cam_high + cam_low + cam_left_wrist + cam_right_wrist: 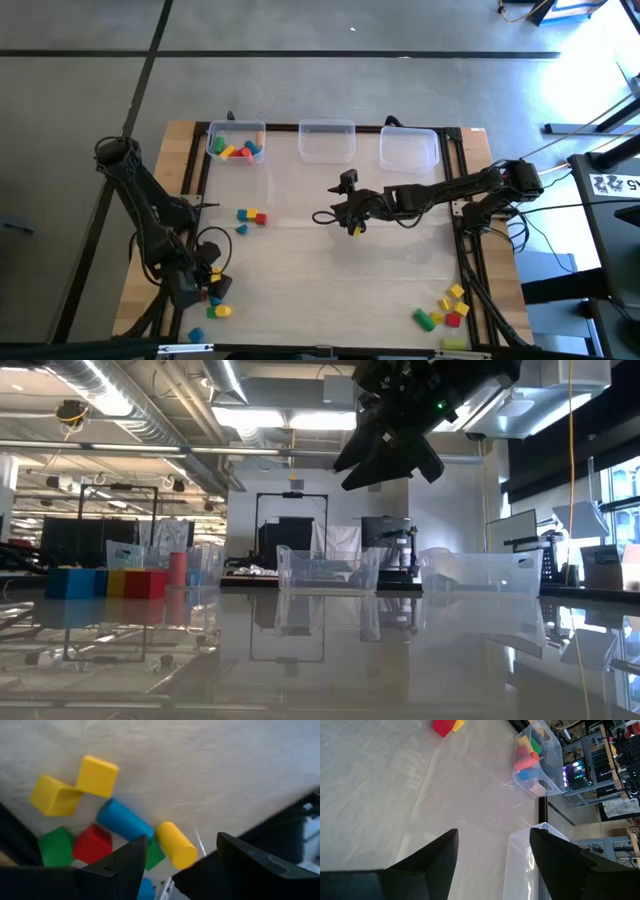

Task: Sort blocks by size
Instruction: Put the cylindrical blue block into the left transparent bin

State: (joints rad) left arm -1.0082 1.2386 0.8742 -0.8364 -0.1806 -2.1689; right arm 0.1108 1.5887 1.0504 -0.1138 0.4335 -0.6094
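My left gripper [205,283] hovers open at the table's near left over a cluster of blocks. In the left wrist view its fingers [182,865] stand apart above a yellow cylinder [176,845], a blue cylinder [124,821], a red block [94,842], a green block [56,846] and two yellow cubes [97,776]. They touch none of these. My right gripper [348,215] hangs open above the middle of the table, with nothing between its fingers [492,865]. More blocks lie at mid left [252,216] and at the near right [445,308].
Three clear bins stand along the far edge. The left one [237,140] holds several blocks; the middle one [327,140] and the right one [408,148] show none. The left bin [535,755] also shows in the right wrist view. Bare tabletop lies between the clusters.
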